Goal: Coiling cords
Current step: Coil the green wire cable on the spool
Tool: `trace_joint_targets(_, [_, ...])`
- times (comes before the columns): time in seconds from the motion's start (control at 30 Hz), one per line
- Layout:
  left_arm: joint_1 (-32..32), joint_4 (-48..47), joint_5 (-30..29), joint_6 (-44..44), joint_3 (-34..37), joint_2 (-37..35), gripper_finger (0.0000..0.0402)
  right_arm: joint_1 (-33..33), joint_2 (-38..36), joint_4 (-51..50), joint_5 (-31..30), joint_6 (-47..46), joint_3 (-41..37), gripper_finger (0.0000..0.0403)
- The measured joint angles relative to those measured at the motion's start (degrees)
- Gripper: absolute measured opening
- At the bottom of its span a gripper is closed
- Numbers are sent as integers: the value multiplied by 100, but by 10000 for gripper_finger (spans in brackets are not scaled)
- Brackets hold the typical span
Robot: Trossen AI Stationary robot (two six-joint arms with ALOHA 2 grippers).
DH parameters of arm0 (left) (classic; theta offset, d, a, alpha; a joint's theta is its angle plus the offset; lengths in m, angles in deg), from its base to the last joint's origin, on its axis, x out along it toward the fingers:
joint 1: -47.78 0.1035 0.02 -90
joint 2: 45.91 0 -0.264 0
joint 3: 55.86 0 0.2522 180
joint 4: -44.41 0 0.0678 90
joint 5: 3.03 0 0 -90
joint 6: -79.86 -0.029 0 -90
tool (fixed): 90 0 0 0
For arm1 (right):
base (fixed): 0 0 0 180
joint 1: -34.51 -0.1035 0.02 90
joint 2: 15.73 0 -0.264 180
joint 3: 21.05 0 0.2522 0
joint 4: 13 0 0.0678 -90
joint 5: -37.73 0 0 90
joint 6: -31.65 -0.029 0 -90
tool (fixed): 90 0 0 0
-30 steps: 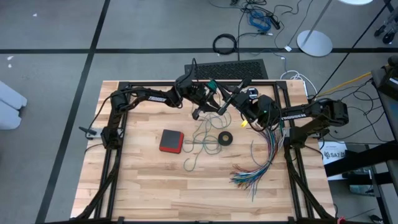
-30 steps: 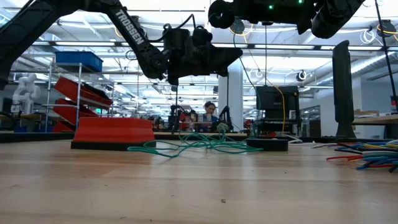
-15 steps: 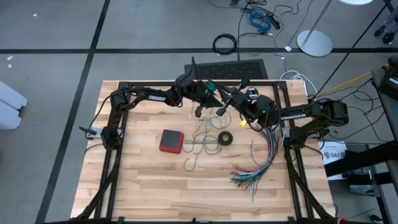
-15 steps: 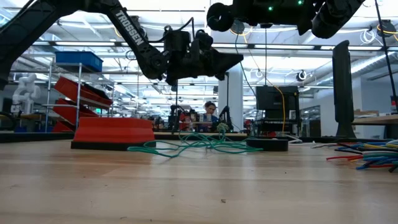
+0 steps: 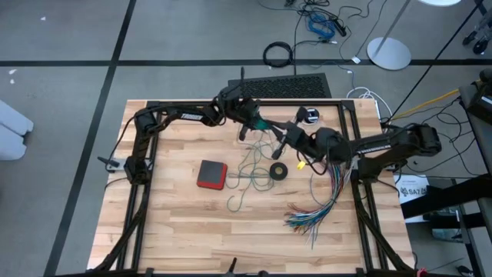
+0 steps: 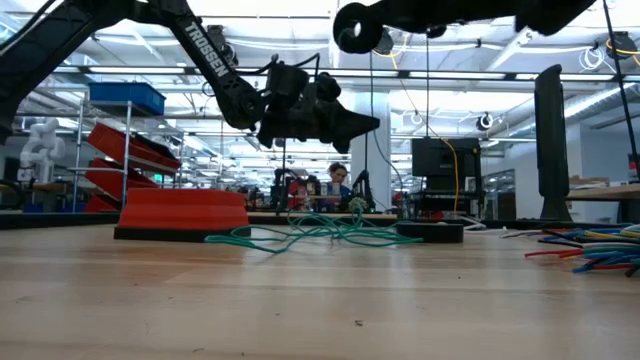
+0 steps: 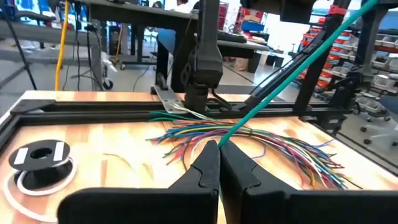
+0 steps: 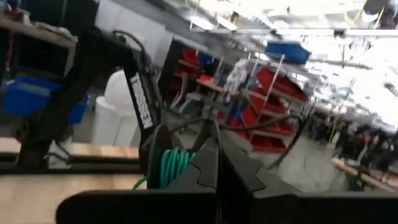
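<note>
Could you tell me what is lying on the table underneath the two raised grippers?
Under the left gripper and right gripper lies the loose teal-green cord, with a black ring beside it. The arms cover some table behind.

Right wrist view blurred: green coil (image 8: 172, 167) seen, its holder unclear. White cord's (image 7: 18, 185) run cut off by left wrist view's edge. Person (image 6: 336, 186) behind table too small to detail.
</note>
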Motion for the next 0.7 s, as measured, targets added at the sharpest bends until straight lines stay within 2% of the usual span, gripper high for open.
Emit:
trace_joint_targets(0.2, [4,-194,76,8,0,0,1,-143,-395,-1246,-366,-463,2,0])
trace_joint_targets(0.47, [31,-385,94,-26,0,2,0,-139,-775,-3115,-560,-1207,2,0])
trace_joint_targets(0.7, [26,-408,99,4,0,2,0,-38,-851,-4202,-561,-1589,4,0])
